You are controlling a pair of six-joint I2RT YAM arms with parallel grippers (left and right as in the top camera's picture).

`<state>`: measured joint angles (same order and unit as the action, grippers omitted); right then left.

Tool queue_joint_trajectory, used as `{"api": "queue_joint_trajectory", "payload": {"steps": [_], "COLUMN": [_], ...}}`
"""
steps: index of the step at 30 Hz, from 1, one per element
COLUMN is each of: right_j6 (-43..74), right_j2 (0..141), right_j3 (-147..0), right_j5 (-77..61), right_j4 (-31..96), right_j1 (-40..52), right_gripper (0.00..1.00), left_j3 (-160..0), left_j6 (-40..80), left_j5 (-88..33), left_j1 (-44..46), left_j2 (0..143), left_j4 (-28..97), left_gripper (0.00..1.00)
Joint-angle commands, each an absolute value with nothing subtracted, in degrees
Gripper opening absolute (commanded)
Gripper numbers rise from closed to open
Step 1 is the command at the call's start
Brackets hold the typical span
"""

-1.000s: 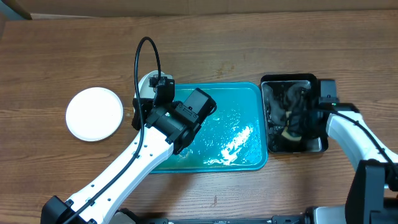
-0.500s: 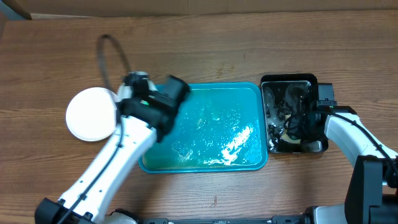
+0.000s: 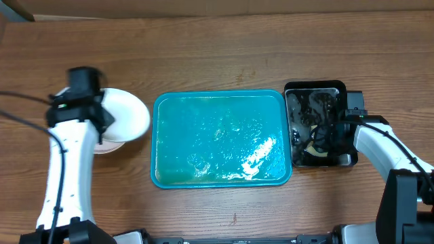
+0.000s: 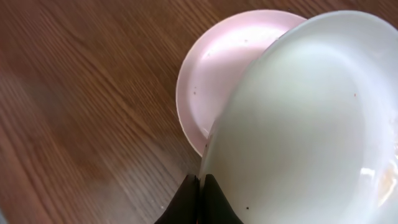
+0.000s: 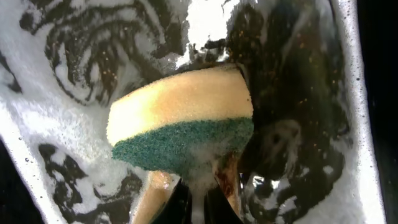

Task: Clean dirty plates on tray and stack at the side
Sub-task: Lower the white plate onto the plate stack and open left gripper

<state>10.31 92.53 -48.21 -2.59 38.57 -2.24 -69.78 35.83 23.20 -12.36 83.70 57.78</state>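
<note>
At the left end of the wooden table (image 3: 237, 47), the left gripper (image 4: 200, 182) is clamped on the rim of a white plate (image 4: 305, 124), holding it so that it partly overlaps a second plate (image 4: 227, 65) lying flat on the wood. Just to their right sits the turquoise tray (image 3: 203, 122), its floor wet and streaked with foam. On the far right, the right gripper (image 5: 198, 186) is closed on a yellow-and-green sponge (image 5: 183, 124) inside a small black tray (image 3: 315, 85) of sudsy water, right beside the turquoise tray.
</note>
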Motion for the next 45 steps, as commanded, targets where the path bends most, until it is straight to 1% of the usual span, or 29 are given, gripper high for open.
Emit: {"api": "queue_joint_trajectory", "payload": {"steps": [1,5,11,12,14,16,17,18,19,20,21,22,23,27,32,35,37,41,45], "right_j6": [10.48,10.46,10.46,10.46,10.46,10.46,10.46,10.46,10.46,10.46,10.46,10.46,10.46,10.46,10.46,10.44,10.46,10.41,10.41], "right_j2": [94.30,94.30,94.30,94.30,94.30,94.30,94.30,94.30,94.30,94.30,94.30,94.30,94.30,94.30,94.30,94.30,94.30,94.30,94.30], "right_j3": [-46.28,-46.28,-46.28,-46.28,-46.28,-46.28,-46.28,-46.28,-46.28,-46.28,-46.28,-46.28,-46.28,-46.28,-46.28,-46.28,-46.30,-47.72,-51.16], "right_j5": [-2.66,-2.66,-2.66,-2.66,-2.63,-2.66,-2.63,-2.63,-2.63,-2.63,-2.63,-2.63,-2.63,-2.66,-2.66,-2.63,-2.61,-2.52,-2.35], "right_j4": [39.68,39.68,39.68,39.68,39.68,39.68,39.68,39.68,39.66,39.66,39.66,39.66,39.64,39.44,39.46,39.44,39.22,39.48,42.09], "right_j1": [-2.20,-2.20,-2.20,-2.20,-2.20,-2.20,-2.20,-2.20,-2.20,-2.22,-2.20,-2.20,-2.20,-2.20,-2.20,-2.20,-2.22,-2.22,-2.22], "right_gripper": [0.04,0.04,0.04,0.04,0.04,0.04,0.04,0.04,0.04,0.04,0.04,0.04,0.04,0.04,0.04,0.04,0.04,0.12,0.13], "left_j3": [-71.29,-71.29,-71.29,-71.31,-71.31,-71.31,-71.33,-71.33,-71.33,-71.33,-71.33,-71.33,-71.33,-71.33,-71.33,-71.33,-71.33,-71.31,-71.31], "left_j6": [35.07,34.37,30.44,29.47,28.64,28.64,28.62,28.64,28.62,28.62,28.64,28.45,28.12,26.94,23.99,21.50,20.10,19.42,19.25], "left_j5": [15.86,13.91,8.82,7.97,7.46,7.62,7.62,7.62,7.62,7.40,7.33,6.70,6.00,0.80,-10.61,-14.72,-14.57,-11.97,-8.03], "left_j1": [-17.74,-22.35,-25.54,-25.65,-25.78,-25.91,-25.91,-25.91,-25.91,-25.91,-25.89,-25.89,-25.89,-25.78,-24.12,-20.86,-17.74,-11.29,-5.98], "left_j2": [85.17,88.47,93.03,93.54,94.04,94.06,94.02,94.00,94.00,94.00,93.95,93.82,93.71,91.94,88.16,85.80,84.71,84.31,84.31], "left_j4": [56.38,54.85,51.66,51.11,50.48,50.24,50.09,50.09,50.17,50.33,50.57,50.89,50.96,51.79,52.29,53.78,55.16,58.04,60.95], "left_gripper": [0.04,0.04,0.04,0.05,0.09,0.19,0.27,0.38,0.54,0.65,0.69,0.76,0.78,0.82,0.83,0.84,0.84,0.84,0.84]}}
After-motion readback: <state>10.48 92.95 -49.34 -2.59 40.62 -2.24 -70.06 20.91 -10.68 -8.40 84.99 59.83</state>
